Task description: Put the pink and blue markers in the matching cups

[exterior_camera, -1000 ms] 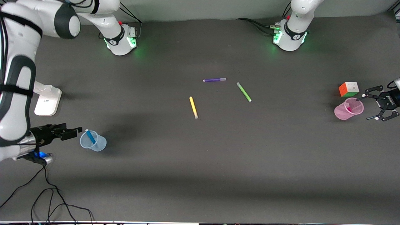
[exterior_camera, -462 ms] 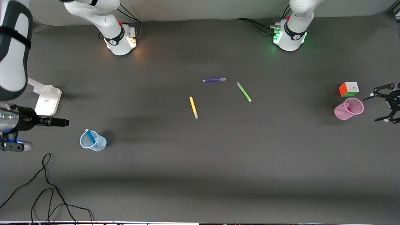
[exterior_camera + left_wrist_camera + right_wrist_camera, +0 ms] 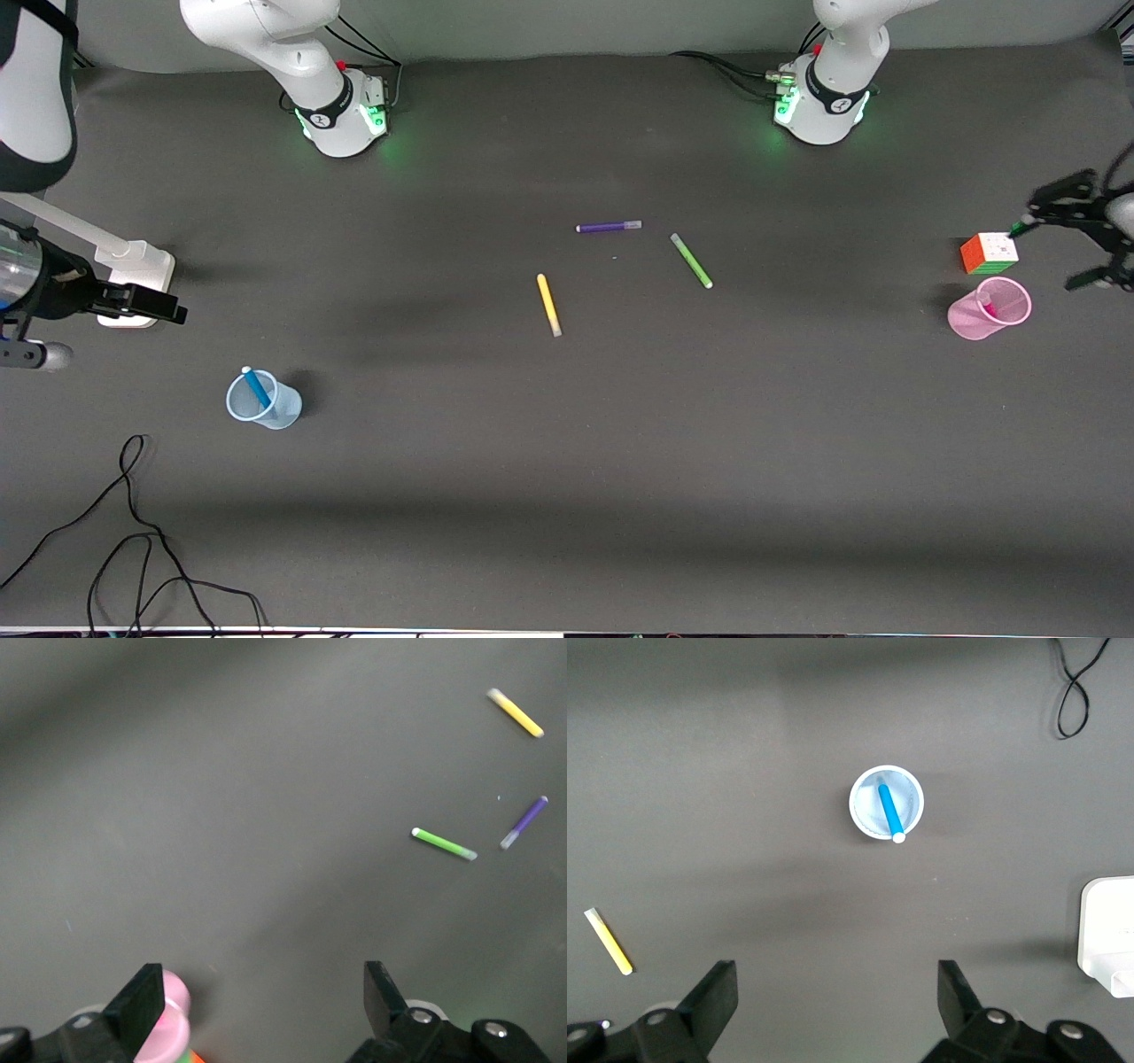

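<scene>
The blue marker (image 3: 257,387) stands slanted inside the pale blue cup (image 3: 266,403) at the right arm's end of the table. From above, the right wrist view shows the same blue marker (image 3: 890,811) in its blue cup (image 3: 886,804). The pink marker (image 3: 990,309) sits in the pink cup (image 3: 988,310) at the left arm's end. My right gripper (image 3: 173,312) hangs open and empty over the white stand's base, apart from the blue cup; its jaws (image 3: 837,988) frame bare table. My left gripper (image 3: 1050,252) is open and empty, up beside the cube; the pink cup (image 3: 173,1028) peeks past one finger.
A coloured cube (image 3: 990,252) lies just farther from the camera than the pink cup. Yellow (image 3: 548,304), green (image 3: 691,260) and purple (image 3: 609,227) markers lie mid-table. A white stand base (image 3: 133,283) sits near the right gripper. Black cables (image 3: 133,532) trail near the front edge.
Both grippers have drawn back from their cups, the right one away from the blue cup toward the white stand, the left one from the pink cup toward the cube. Markers and cups stayed put.
</scene>
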Motion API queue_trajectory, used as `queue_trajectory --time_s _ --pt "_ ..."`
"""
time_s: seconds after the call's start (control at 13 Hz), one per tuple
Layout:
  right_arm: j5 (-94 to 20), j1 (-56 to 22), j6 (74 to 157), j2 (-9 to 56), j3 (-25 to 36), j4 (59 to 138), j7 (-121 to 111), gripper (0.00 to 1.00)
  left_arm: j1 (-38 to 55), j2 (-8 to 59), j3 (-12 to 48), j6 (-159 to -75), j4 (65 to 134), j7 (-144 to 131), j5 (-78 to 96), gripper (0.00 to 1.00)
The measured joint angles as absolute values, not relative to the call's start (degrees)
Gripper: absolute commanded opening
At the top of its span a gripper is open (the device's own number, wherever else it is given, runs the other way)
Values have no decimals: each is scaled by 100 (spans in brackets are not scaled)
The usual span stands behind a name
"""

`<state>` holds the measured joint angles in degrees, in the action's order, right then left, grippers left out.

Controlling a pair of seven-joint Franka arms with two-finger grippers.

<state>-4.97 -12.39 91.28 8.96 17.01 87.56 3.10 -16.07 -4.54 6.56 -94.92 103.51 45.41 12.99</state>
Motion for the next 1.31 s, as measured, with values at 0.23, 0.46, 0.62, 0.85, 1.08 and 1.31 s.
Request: queue_trajectory --time_s 0.23,0.46,0.62,0.85,1.08,1.31 --pt "-416 -695 9155 656 1289 8762 310 100 -1295 -461 1206 -8996 9982 2227 863 100" --pt "-403 127 9155 452 546 8774 309 100 -1277 -396 1777 -8924 9904 950 386 100" --pt "-313 313 9142 395 322 8779 309 100 -1271 -305 2163 -8924 9888 526 10 100" --pt "-186 311 9134 391 234 8849 309 100 -1263 -267 2427 -8923 9847 85 -169 100" --pt "-176 313 9145 393 240 9000 309 100 -1339 -256 2380 -8850 9845 77 -187 100" --pt "-176 315 9162 391 246 9061 293 100 -1351 -227 2380 -8831 9845 77 -188 100"
